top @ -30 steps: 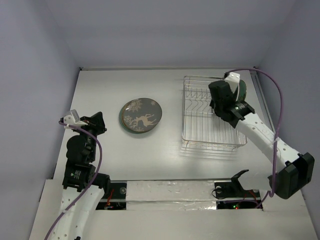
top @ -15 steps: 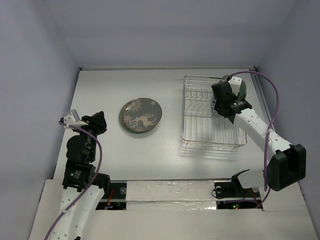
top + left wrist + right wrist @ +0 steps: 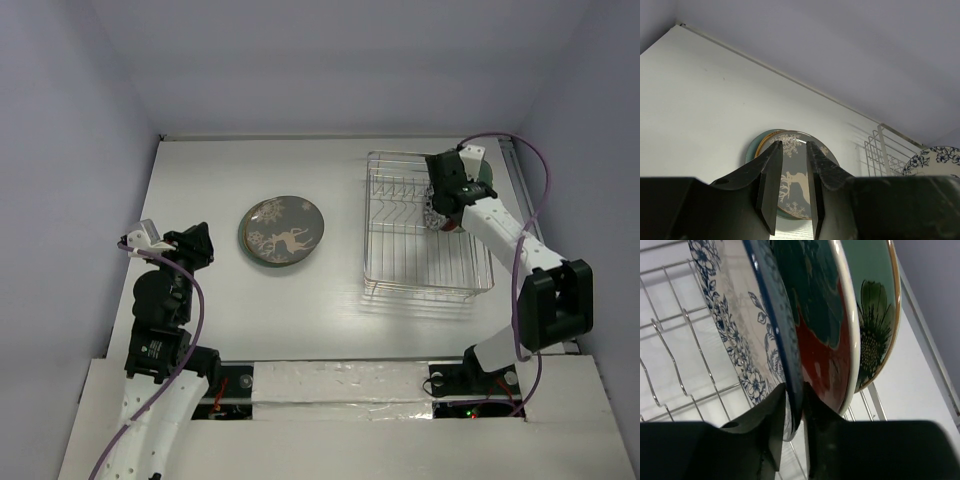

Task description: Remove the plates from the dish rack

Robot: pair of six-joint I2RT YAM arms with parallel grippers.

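The right gripper (image 3: 794, 405), at the dish rack's (image 3: 400, 272) far end, pinches the blue-floral plate (image 3: 735, 325), ready to lift.

The stacked plates (image 3: 283, 231) lie left of the dish rack (image 3: 410, 252) holding upright plates (image 3: 815, 330).

Floral plate (image 3: 735, 325) and two others (image 3: 815, 340) stand in dish rack (image 3: 400, 250); reindeer plate (image 3: 283, 231) flat.
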